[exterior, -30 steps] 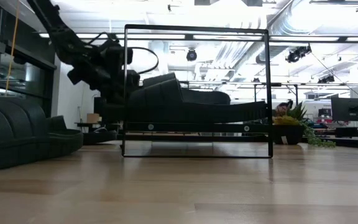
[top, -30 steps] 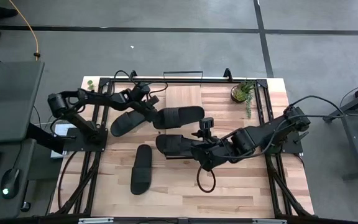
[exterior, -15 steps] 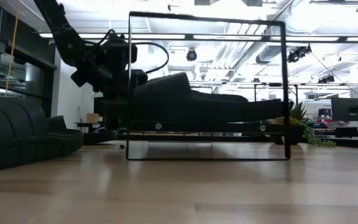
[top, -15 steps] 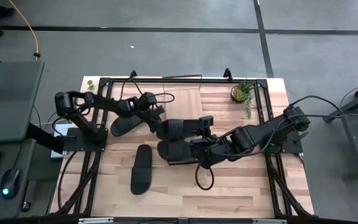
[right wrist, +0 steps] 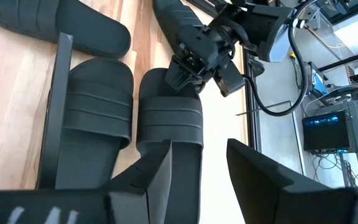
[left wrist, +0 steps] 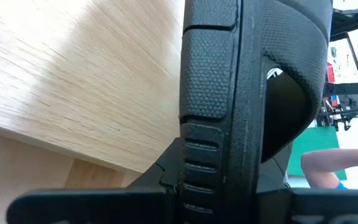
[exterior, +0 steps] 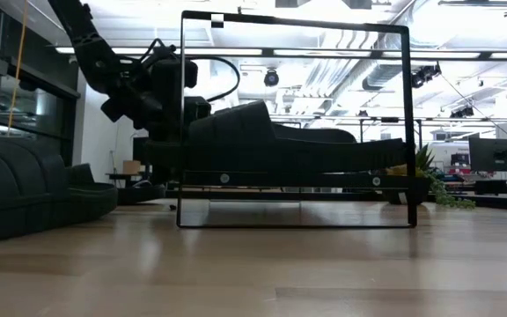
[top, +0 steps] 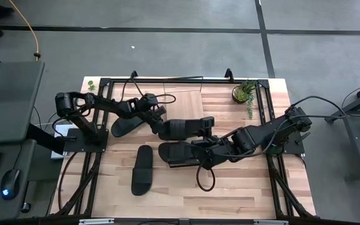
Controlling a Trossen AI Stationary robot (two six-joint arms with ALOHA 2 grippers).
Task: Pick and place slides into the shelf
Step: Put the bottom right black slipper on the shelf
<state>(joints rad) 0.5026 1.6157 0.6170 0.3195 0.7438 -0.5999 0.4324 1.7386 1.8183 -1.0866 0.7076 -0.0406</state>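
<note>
The worktop (top: 242, 187) is a light wood-plank top set in a black frame, standing on a grey floor (top: 167, 50) crossed by dark seam lines. A small potted plant (top: 242, 92) sits at its far right corner. Off the worktop's left edge stands a dark desk (top: 5, 100) with a computer mouse (top: 7, 190) near its front. An orange cable (top: 35, 31) trails across the floor beyond that desk. Seen level across the top, the room behind is a bright open hall with a white ceiling, long strip lights (exterior: 324, 53) and exposed ducts (exterior: 385, 75). Further desks and monitors (exterior: 491, 154) stand far back on the right.
</note>
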